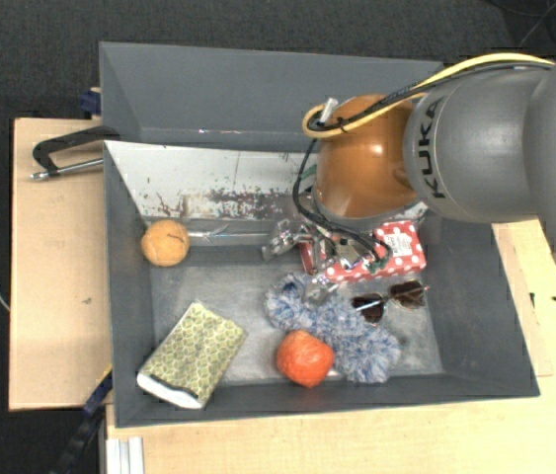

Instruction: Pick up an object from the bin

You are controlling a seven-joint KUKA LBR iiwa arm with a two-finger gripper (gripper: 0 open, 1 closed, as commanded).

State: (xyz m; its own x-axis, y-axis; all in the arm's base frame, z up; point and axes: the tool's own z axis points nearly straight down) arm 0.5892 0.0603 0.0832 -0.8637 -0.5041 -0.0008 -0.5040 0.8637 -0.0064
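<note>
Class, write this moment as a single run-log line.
gripper | position: over blue cloth heap, mid-bin | neighbours: red dotted packet, sunglasses | grasp: cannot tell

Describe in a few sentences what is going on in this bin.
A robot arm reaches into the grey bin from the right. Its gripper hangs low between a red box with white dots and a blue-and-white fuzzy cloth, with sunglasses close by. A tan ball, an orange ball and a green patterned pad lie apart from it. Whether it grips anything cannot be told.
</note>
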